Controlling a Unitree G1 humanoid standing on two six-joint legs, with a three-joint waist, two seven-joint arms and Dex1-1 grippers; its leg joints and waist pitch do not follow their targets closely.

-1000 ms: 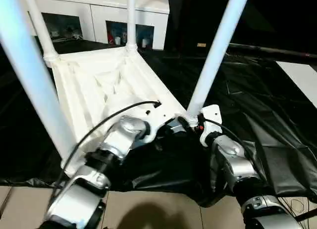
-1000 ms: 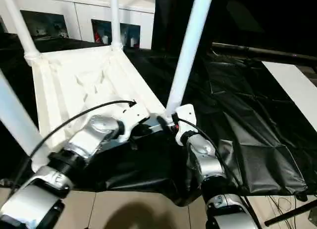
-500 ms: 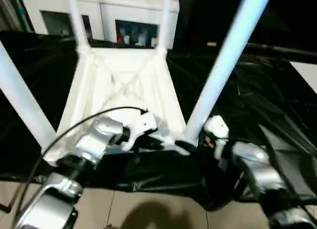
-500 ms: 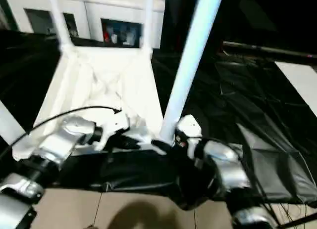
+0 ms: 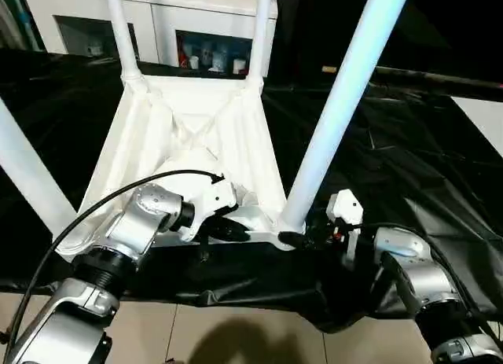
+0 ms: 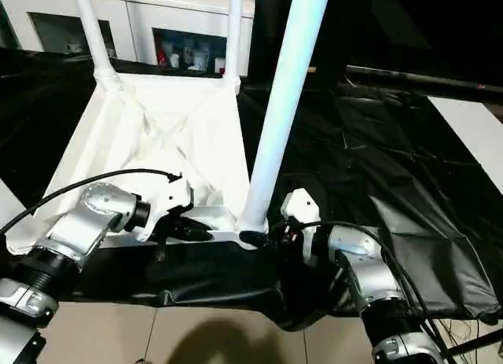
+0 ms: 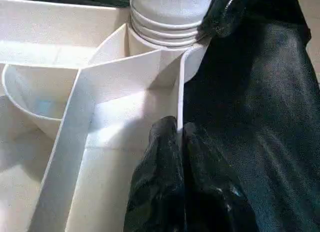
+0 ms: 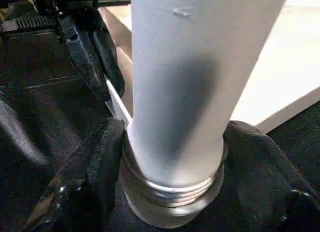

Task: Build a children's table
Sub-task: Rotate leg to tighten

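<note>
The small white plastic children's table [image 5: 196, 136] lies upside down on the large black-draped work table [image 5: 409, 144], ribbed underside up, its four long white tubular legs rising from the rounded corner sockets. Its near edge is just in front of me.

My left gripper [image 7: 177, 137] is closed on the thin upright rim wall of that near edge. In the left wrist view the two black fingers [image 7: 160, 162] press together with the white wall pinched between their tips, beside the threaded base of the near right leg [image 5: 338, 112].

My right gripper [image 8: 172, 152] straddles the foot of that same leg at its corner socket. In the right wrist view one black finger [image 8: 95, 162] sits on each side of the ribbed collar. The pads appear to touch the collar, though I cannot confirm a firm clamp.

The head views show both silver forearms converging on that near right corner, and a white cabinet with glass doors [image 5: 189, 26] behind the table. The right wrist view adds my left gripper's fingers on the rim wall, next to the leg. The left wrist view adds the internal ribs meeting at the socket.
</note>
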